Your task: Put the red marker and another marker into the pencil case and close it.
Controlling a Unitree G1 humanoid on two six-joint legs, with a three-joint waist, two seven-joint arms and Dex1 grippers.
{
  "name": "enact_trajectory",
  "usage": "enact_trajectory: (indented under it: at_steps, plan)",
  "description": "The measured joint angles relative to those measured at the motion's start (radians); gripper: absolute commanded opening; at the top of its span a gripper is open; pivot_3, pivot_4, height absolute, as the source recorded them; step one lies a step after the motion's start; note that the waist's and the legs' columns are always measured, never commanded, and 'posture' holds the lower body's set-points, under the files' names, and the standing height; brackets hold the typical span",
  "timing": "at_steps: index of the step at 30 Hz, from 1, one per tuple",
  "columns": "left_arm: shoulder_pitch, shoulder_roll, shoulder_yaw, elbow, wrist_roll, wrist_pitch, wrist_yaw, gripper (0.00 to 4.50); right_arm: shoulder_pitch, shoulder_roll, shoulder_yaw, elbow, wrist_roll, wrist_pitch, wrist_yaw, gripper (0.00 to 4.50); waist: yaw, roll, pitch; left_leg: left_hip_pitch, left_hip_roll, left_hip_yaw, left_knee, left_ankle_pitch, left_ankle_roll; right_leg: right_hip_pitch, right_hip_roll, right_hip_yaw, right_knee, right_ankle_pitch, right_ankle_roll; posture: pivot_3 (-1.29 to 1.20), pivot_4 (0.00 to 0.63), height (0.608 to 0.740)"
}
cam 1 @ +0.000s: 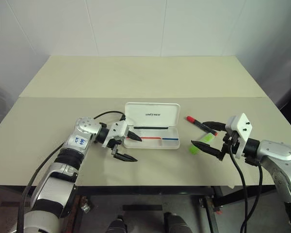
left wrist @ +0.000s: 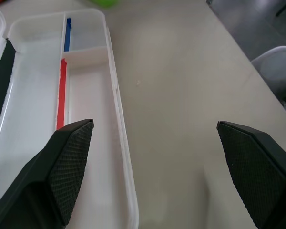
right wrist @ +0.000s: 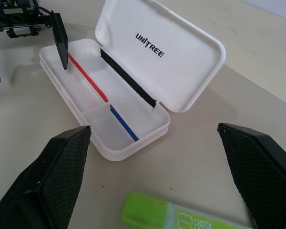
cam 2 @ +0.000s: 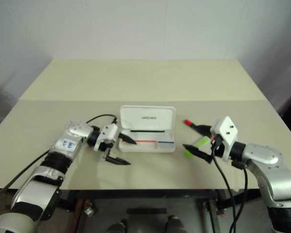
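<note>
The white pencil case (cam 1: 152, 115) stands open mid-table, lid raised, and its tray (left wrist: 120, 138) holds nothing but a red and blue stripe. To its right lies the red marker (cam 1: 198, 124), slim with a dark barrel. The chunky green highlighter (right wrist: 181, 218) lies just in front of it. My left gripper (cam 1: 131, 147) is open at the case's left end, one finger over the tray and the other in front of the case. My right gripper (cam 1: 200, 134) is open around the two markers, one finger over the red marker and one by the highlighter, holding nothing.
The beige table (cam 1: 136, 77) stretches far behind the case, with a seam across its middle. Its front edge runs close below both grippers. A black cable (cam 1: 106, 114) loops from my left wrist near the case's left side.
</note>
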Motion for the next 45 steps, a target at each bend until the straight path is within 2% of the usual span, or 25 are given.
enact_trajectory:
  at_steps: [9,10,12,22,32,35,40,45]
  plan:
    - [-0.046,-0.014,-0.033,0.084,0.075,-0.067,0.032,4.45,0.013,0.001,-0.004,-0.009,0.003,0.001,-0.017,4.5,0.001,0.0,0.0,0.0,0.0,0.0,0.001,0.0,0.0,0.001,0.0,0.0,0.0,0.0,-0.001,0.0,0.15,0.74]
    - [-0.046,-0.016,-0.034,0.088,0.076,-0.068,0.033,4.05,0.015,0.001,-0.006,-0.009,0.003,0.001,-0.018,4.5,0.001,0.0,0.0,0.0,0.0,0.0,0.002,0.0,0.0,0.001,0.0,0.0,0.0,-0.001,-0.003,0.0,0.15,0.74]
    - [-0.053,-0.02,-0.034,0.116,0.084,-0.069,0.039,3.53,0.016,0.001,-0.012,-0.009,0.007,0.001,-0.018,4.5,0.0,0.0,0.0,0.0,0.0,0.0,0.002,0.0,0.0,0.001,0.0,0.0,0.0,-0.007,-0.014,0.0,0.15,0.74]
    - [-0.08,-0.031,-0.021,0.153,0.103,-0.096,0.08,0.09,0.02,0.001,-0.022,-0.009,0.01,0.001,-0.018,4.5,0.001,0.0,0.0,0.0,0.0,0.0,0.002,0.0,0.0,0.001,0.0,0.0,0.0,-0.004,-0.009,0.0,0.15,0.74]
    - [-0.073,-0.029,0.007,0.083,0.072,-0.074,0.074,0.02,0.018,0.001,-0.023,-0.009,0.01,0.001,-0.015,4.5,-0.001,0.0,0.0,-0.001,0.0,0.0,0.002,0.0,0.0,0.0,0.0,0.0,0.0,-0.004,-0.009,0.0,0.15,0.74]
    - [-0.053,0.003,0.023,-0.01,0.054,-0.042,0.075,0.02,0.013,-0.002,-0.026,-0.007,0.01,0.001,-0.004,4.5,-0.004,0.0,0.0,0.0,0.0,0.0,0.001,0.0,0.0,0.0,0.0,0.0,0.001,0.0,0.0,0.0,0.15,0.74]
    - [0.02,0.054,0.038,-0.159,0.039,0.036,0.098,0.02,0.007,-0.007,-0.029,0.001,0.01,0.001,0.015,4.5,-0.003,0.0,0.0,0.0,0.0,0.0,0.0,0.0,0.0,0.0,0.0,0.0,0.0,0.0,0.0,0.0,0.15,0.74]
    - [0.145,0.089,0.051,-0.403,0.024,0.165,0.156,0.02,-0.008,-0.017,-0.031,0.027,0.009,0.001,0.038,4.5,0.0,0.0,0.0,0.0,0.0,0.0,0.0,0.0,0.0,0.001,0.0,0.0,0.0,0.0,0.0,0.0,0.15,0.74]
